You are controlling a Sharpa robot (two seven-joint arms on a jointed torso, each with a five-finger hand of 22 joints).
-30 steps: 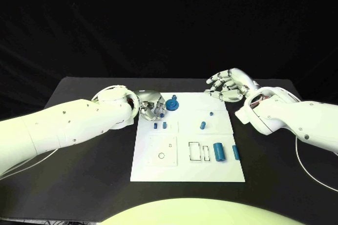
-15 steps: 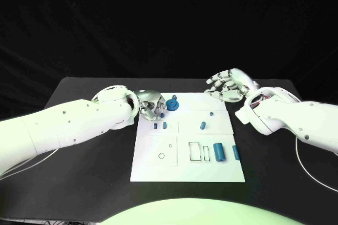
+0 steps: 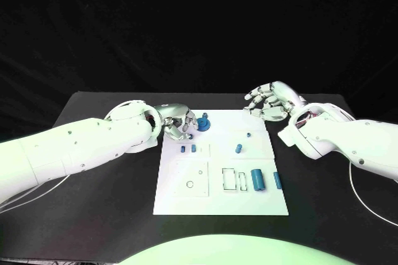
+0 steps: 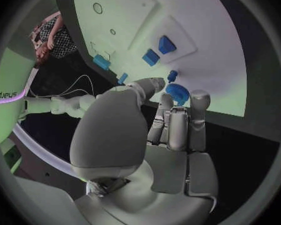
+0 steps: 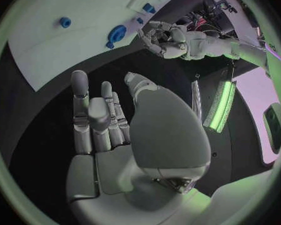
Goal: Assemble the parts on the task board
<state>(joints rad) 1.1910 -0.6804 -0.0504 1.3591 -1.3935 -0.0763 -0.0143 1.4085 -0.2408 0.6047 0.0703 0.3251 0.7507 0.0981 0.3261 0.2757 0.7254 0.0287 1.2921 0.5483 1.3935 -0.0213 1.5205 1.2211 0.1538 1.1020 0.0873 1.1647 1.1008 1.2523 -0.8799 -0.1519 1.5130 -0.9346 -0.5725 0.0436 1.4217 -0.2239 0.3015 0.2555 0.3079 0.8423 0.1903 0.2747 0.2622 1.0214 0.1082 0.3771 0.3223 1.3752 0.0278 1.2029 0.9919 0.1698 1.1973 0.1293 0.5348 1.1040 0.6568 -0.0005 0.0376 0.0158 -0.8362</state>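
Black bench (image 3: 99, 219) fills the lower part of the head view, with dark cloth behind it. On it, in the middle of the frame, lies the white task board (image 3: 217, 202).

The step in hand looks like the first part of the job: letting go of the small blue part by the left thumb, in front of the round blue gear (image 3: 203, 123) at the upper left of the board. The left hand (image 3: 176, 122) sits at the board's upper left edge, just beside that gear. In the left wrist view the fingers (image 4: 198, 105) are curled forward with the tips right at the gear (image 4: 176, 92). They do not pinch it.

The right hand (image 3: 270, 102) hovers over the upper right corner of the board. Its fingers (image 5: 80, 87) are spread apart and hold nothing.

Other blue parts wait on the board. Two small blocks (image 3: 189, 148) lie left of centre. A small peg (image 3: 238, 147) lies near the middle. A short cylinder (image 3: 258, 179) and a thin bar (image 3: 278, 179) lie at the lower right, next to the outlined slots (image 3: 233, 179).

Most of the task seems still to be done. Next, I think the left hand needs to draw back off the board, empty, and leave the gear where it is.
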